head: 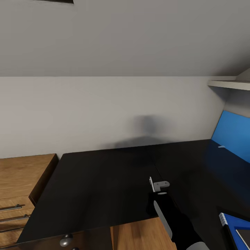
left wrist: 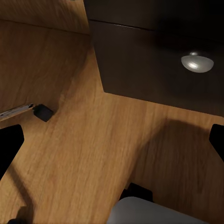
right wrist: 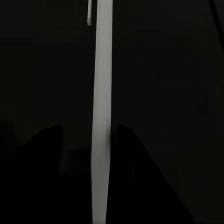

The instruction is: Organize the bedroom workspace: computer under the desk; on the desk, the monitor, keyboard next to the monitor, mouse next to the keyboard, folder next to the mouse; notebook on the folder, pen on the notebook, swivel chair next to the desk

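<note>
**Right arm over the black desk, a thin pale object in its gripper**

Head view: the desk (head: 104,180) spreads its black top below a pale wall, with its blue back panel (head: 232,133) at the right. A light-wood dresser (head: 21,184) stands just beside the desk's left end. The right gripper (head: 159,189) reaches over the desktop near its front edge, a thin grey-white thing standing up between its fingers. The blue folder (head: 234,224) lies on the desk at the lower right corner, with the grey notebook (head: 244,236) on top of it.

Left wrist view: the left gripper (left wrist: 112,144) hangs with its dark fingers (left wrist: 9,144) wide apart over the wooden floor (left wrist: 79,149). A dark drawer front with a round silver knob (left wrist: 197,62) lies ahead.

Right wrist view: a narrow pale strip (right wrist: 101,116), clamped edge-on, runs between the gripper's dark fingers, above the black desktop. What it is cannot be told.
</note>
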Robot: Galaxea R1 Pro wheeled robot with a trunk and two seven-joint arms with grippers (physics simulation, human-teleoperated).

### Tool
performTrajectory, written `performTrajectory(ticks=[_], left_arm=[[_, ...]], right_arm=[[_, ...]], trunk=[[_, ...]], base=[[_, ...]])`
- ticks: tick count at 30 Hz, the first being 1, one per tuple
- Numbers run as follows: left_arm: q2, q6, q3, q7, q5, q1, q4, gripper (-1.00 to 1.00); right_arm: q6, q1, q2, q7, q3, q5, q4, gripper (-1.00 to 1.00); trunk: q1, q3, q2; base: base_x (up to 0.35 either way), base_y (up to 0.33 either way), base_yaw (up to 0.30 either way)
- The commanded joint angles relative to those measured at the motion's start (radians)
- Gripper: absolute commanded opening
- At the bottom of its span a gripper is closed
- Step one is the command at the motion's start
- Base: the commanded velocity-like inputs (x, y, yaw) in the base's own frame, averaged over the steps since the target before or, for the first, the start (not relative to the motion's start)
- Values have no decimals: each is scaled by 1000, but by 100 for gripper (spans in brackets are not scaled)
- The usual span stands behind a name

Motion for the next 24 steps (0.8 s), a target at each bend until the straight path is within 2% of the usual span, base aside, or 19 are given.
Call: performTrajectory(ticks=[1,24], left_arm=[[0,-2,-1,-7,10,-1,1,100],[-1,-3,-1,-7,10,-1,1,100]], right_arm=[[11,0,0,-8,1,-8,33,-100],[15,0,0,-8,0,-7,33,-100]], trunk=[[0,-1,-1],[0,-1,-1]], base=[[0,0,0],[0,0,0]])
